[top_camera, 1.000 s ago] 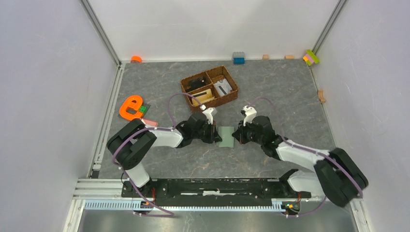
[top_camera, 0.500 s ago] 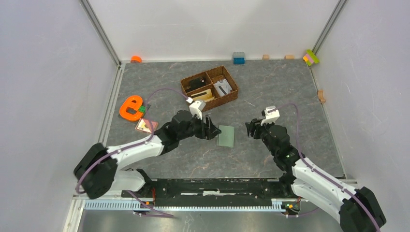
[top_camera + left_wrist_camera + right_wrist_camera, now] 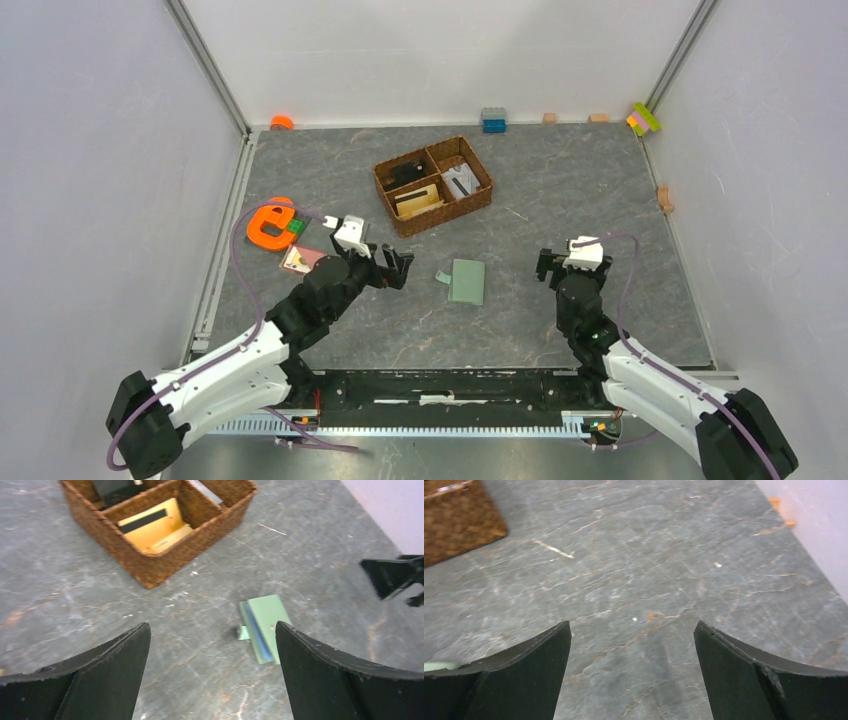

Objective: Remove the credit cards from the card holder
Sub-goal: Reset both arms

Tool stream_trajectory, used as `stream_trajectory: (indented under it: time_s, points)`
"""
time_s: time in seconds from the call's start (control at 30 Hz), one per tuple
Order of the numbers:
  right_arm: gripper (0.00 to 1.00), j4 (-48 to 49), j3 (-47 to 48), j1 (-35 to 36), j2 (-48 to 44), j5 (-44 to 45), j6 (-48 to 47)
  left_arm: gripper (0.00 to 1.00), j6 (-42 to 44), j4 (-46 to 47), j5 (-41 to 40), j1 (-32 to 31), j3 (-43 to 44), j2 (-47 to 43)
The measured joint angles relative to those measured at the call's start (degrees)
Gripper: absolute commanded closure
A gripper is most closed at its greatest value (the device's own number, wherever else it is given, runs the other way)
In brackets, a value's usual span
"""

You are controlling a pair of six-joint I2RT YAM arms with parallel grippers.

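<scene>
Right, both sets of jaws are spread wide with nothing in them, left gripper (image 3: pixel 212 630) and right gripper (image 3: pixel 631 630) alike. Between the two, flat on the table (image 3: pixel 600 180), lies the card holder (image 3: pixel 467 282), folded shut and touched by neither. Off to the left, well apart from it, the credit cards (image 3: pixel 302 259) sit just beside the orange letter shape (image 3: pixel 268 224), one tan, one pinkish.

So the emptying looks done to me, and the job now is a clean getaway: rise clear, with no low sweep across the card holder or those cards. A blue strip shows along the card holder's edge from the left wrist; lining or another card, I can't tell. If it's a card, pin the card holder with one gripper and pinch with the other.

Pose: the left arm stretches long from its base, angled toward centre, fingers aimed at the card holder, with the wicker basket (image 3: pixel 432 184) beyond. The right arm folds tighter, aiming past the card holder at bare table toward the far right wall.
</scene>
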Motion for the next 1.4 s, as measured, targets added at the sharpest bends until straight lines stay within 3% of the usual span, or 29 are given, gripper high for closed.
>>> stream_trajectory:
  time_s: [0.23,0.4,0.6,0.87,0.97,1.03,1.4]
  points:
    - [0.08,6.4,-1.6,-7.5,2.0,0.9,-6.0,0.00,6.1,0.3,-8.4,0.2,-4.0,-4.9]
    - [0.14,19.0,-5.1,-12.9,6.6,-2.6,-12.9,0.00,7.6,0.3,-9.6,0.6,-4.1,-4.2]
    - [0.09,39.1,-5.1,-16.9,15.0,-9.9,-18.0,0.00,8.1,0.4,-9.6,0.6,-4.1,-4.1]
    - [0.05,53.1,-5.1,-18.4,26.4,-14.8,-23.0,0.00,8.2,0.8,-9.5,0.8,-4.1,-2.4]
    - [0.03,58.8,-5.1,-19.0,34.6,-13.9,-23.5,0.00,8.8,1.3,-9.6,0.8,-4.1,-2.0]
    - [0.02,58.3,-5.2,-19.1,38.0,-13.3,-23.7,0.00,9.3,1.7,-9.7,0.8,-4.1,-1.6]
    - [0.02,59.8,-5.2,-19.7,37.4,-11.0,-23.1,0.00,14.0,4.7,-14.6,1.9,-4.6,1.4]
